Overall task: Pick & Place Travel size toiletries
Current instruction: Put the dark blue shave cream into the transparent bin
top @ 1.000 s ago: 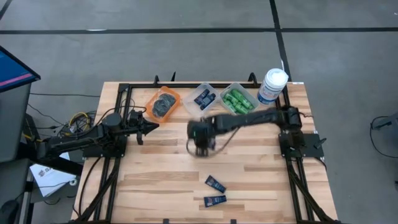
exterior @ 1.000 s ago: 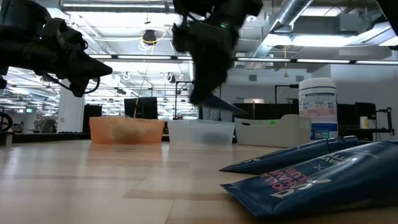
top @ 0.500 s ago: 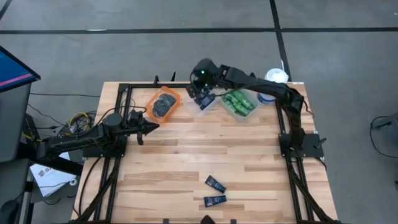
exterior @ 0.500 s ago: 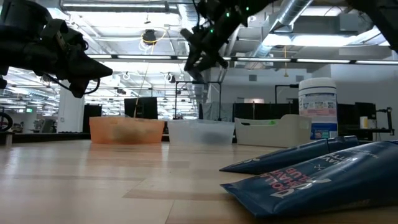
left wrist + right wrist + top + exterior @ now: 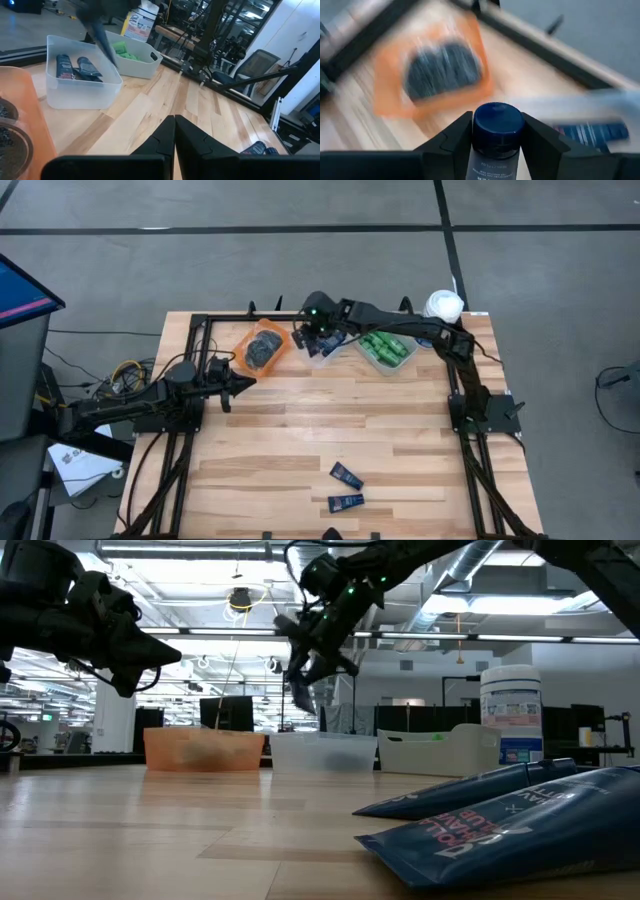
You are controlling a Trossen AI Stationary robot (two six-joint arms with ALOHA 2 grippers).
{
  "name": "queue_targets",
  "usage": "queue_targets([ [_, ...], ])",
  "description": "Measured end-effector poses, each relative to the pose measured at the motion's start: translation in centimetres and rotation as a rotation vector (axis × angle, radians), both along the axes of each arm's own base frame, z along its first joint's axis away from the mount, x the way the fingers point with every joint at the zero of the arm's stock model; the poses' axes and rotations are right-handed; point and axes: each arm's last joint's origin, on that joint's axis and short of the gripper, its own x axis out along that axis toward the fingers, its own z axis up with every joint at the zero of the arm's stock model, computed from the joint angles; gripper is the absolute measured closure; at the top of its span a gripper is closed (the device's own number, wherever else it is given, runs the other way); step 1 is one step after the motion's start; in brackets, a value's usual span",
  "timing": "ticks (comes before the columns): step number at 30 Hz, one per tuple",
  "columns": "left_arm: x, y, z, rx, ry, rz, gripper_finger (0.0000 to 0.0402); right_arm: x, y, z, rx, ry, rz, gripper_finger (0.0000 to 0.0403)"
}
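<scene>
My right gripper (image 5: 495, 150) is clamped on a navy tube (image 5: 496, 132), cap forward between the fingers, and I carry it high over the far edge of the table so it can drop into the clear bin (image 5: 330, 340) where other navy tubes already lie. Beyond it sits the orange bin (image 5: 265, 345) of grey tins (image 5: 442, 70), which I want to miss. My left gripper (image 5: 243, 381) waits with fingers pressed together near the orange bin, and two more tubes (image 5: 346, 488) lie at the near edge.

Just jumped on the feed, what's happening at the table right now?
The right gripper holds a dark navy tube by its cap end, up above the clear bin that already has navy tubes in it. The left gripper waits, shut, near the orange bin. Two more navy tubes lie on the table's near side.
</scene>
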Motion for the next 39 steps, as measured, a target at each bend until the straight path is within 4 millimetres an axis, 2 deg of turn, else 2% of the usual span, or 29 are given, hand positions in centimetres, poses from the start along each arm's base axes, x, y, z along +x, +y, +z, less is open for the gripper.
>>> queue_targets([
  [3,0.0,0.0,0.0,0.0,0.0,0.0,0.0398,0.3,-0.1,-1.2,0.005,0.037,0.009,0.0251],
  [7,0.0,0.0,0.0,-0.003,0.0,-0.001,0.0398,0.4,-0.3,-2.4,-0.004,0.09,0.028,0.0269],
  [15,0.0,0.0,0.0,-0.008,-0.002,-0.004,0.0398,0.5,-0.5,-2.3,-0.052,0.094,0.058,0.0321],
  [18,0.0,0.0,0.0,-0.007,-0.003,-0.004,0.0398,0.3,-0.1,-2.0,-0.025,0.132,0.114,0.032],
  [21,0.0,0.0,0.0,-0.007,-0.003,-0.004,0.0398,0.1,1.0,-0.3,0.03,0.185,0.201,0.0303],
  [24,0.0,0.0,0.0,-0.007,-0.003,-0.004,0.0398,-0.1,3.4,1.1,0.06,0.278,0.293,0.027],
  [26,0.0,0.0,0.0,-0.007,-0.003,-0.004,0.0398,0.0,5.8,1.4,0.065,0.334,0.36,0.0244],
  [32,0.0,0.0,0.0,-0.007,-0.003,-0.003,0.0398,0.1,13.7,0.9,0.119,0.459,0.476,0.0172],
  [36,0.0,0.0,0.0,-0.003,-0.002,-0.003,0.0398,0.2,18.4,-0.1,0.151,0.494,0.487,0.0158],
  [39,0.0,0.0,0.0,-0.002,-0.001,-0.004,0.0398,-0.2,21.6,0.0,0.171,0.504,0.485,0.0159],
])
